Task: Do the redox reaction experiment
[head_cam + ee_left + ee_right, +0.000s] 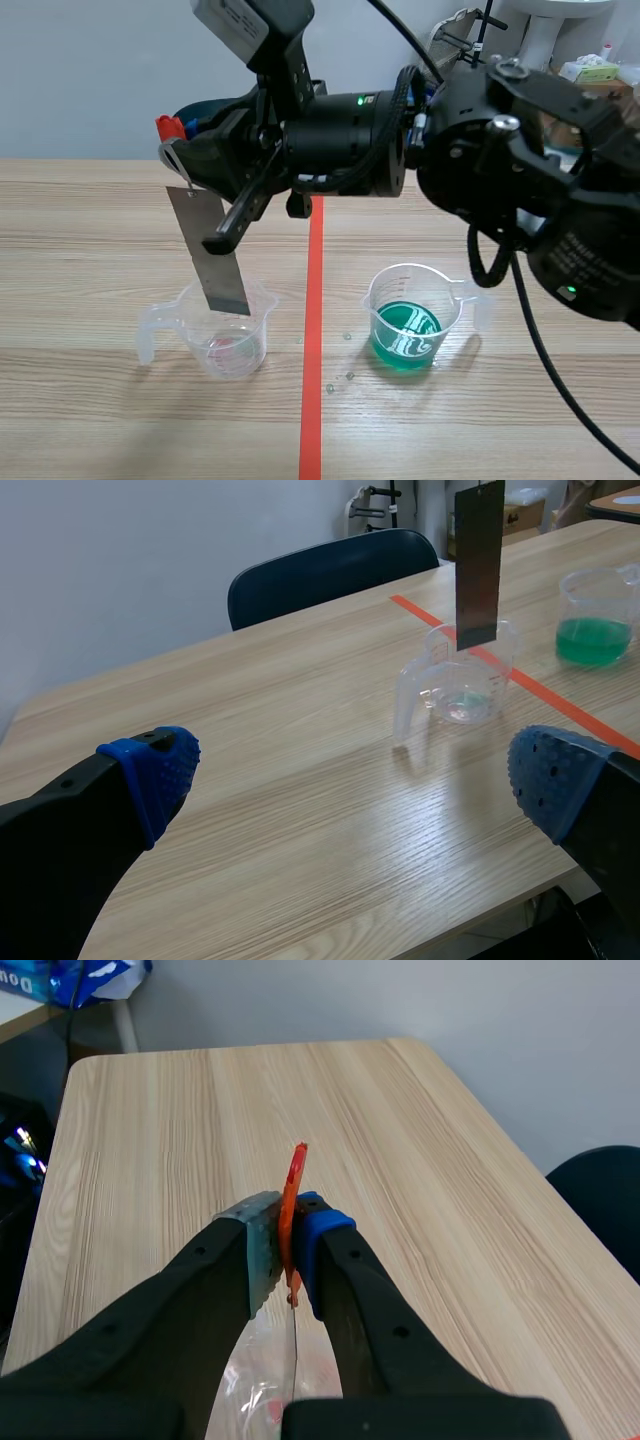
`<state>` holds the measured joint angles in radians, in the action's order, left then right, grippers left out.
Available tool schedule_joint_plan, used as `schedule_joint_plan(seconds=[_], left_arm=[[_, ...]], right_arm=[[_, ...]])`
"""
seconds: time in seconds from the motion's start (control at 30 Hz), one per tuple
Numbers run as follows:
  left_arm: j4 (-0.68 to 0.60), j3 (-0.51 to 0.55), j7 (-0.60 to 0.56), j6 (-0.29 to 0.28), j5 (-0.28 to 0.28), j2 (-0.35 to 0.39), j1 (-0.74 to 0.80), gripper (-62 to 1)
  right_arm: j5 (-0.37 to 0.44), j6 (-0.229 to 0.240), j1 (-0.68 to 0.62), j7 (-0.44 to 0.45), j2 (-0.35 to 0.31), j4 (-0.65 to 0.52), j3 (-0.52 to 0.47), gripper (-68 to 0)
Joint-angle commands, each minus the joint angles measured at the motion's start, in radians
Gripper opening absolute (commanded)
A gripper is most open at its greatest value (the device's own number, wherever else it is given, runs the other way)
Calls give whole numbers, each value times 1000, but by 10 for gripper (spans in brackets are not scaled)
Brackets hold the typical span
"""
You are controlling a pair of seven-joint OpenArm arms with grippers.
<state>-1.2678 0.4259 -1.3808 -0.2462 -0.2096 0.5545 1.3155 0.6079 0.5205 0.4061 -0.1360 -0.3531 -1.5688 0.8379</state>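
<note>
My right jaws: clamped on an orange-red clip point(170, 128).
Hanging from it: flat, dull grey metal strip point(215, 250), lower end at the mouth of the clear beaker point(232, 345).
My left jaws: wide apart, holding nothing.

Glossy black right arm point(350, 130): thick cylindrical housings, small green lights point(360, 100), a pale grey box point(235, 22) mounted above, black cables point(530, 330) looping off. Left gripper point(350, 770): thick black fingers with blue dotted pads point(150, 770). Right gripper point(285, 1250) pads seem one grey, one blue.
</note>
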Motion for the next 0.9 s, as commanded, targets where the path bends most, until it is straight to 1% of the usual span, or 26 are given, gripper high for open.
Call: schedule_joint_plan(seconds=[0.0, 0.27, 0.43, 0.47, 0.57, 0.67, 0.87], left_arm=[[-11, 2, -14, -2, -8, 3, 1, 14], [-11, 2, -14, -2, -8, 3, 1, 14], [-11, 2, -14, -2, -8, 3, 1, 14], [-11, 2, -14, -2, -8, 3, 1, 14], [-11, 2, -14, -2, -8, 3, 1, 14], [-11, 2, -14, -2, -8, 3, 1, 14], [-11, 2, -14, -2, -8, 3, 1, 14]], right_arm=[[-16, -2, 20, 42, 14, 17, 11, -668], [-162, 13, 20, 182, 75, 180, 60, -669], [-242, 13, 20, 244, 92, 240, 61, -669], [-254, 16, 20, 249, 94, 247, 61, -669], [-283, 50, 20, 269, 95, 254, 61, -669], [-310, 53, 20, 279, 96, 254, 61, -669], [-337, 53, 20, 280, 96, 254, 61, -669]])
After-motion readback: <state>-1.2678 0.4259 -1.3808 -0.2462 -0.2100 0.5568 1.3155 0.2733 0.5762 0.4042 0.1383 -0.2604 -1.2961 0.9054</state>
